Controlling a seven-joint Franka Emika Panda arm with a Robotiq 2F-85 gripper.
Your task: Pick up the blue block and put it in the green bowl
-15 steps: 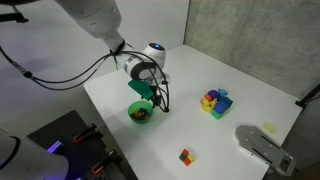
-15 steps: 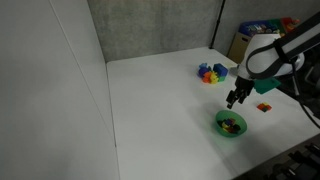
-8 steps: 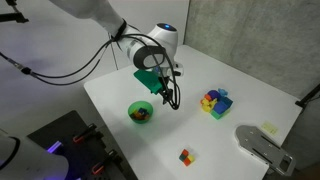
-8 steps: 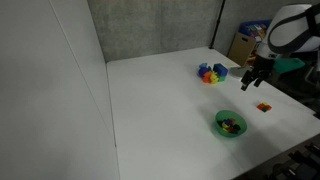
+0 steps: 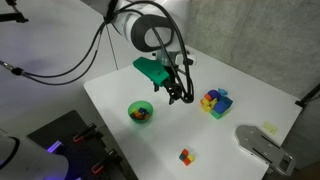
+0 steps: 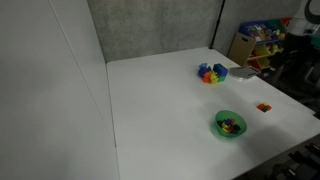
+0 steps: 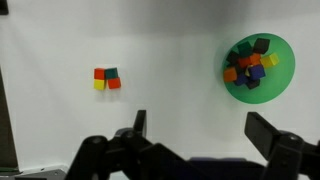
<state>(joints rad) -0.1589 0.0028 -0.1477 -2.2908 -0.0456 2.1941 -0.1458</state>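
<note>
Bowl (image 7: 284,76) — bright green, round (small coloured cubes (image 7: 250,62) inside)

In an exterior view the white table (image 6: 165,110) carries the green bowl (image 6: 219,127) near its front right corner. Several small blocks (image 6: 231,125) are heaped inside it, in various colours. Well behind the bowl, toward the far edge, sits a multicoloured block pile (image 6: 210,73). A group of four small cubes lies to the right of the bowl, apart from it. The robot arm (image 6: 297,45) shows only as a dark shape at the right edge. A grey wall (image 6: 150,30) stands behind the table.
</note>
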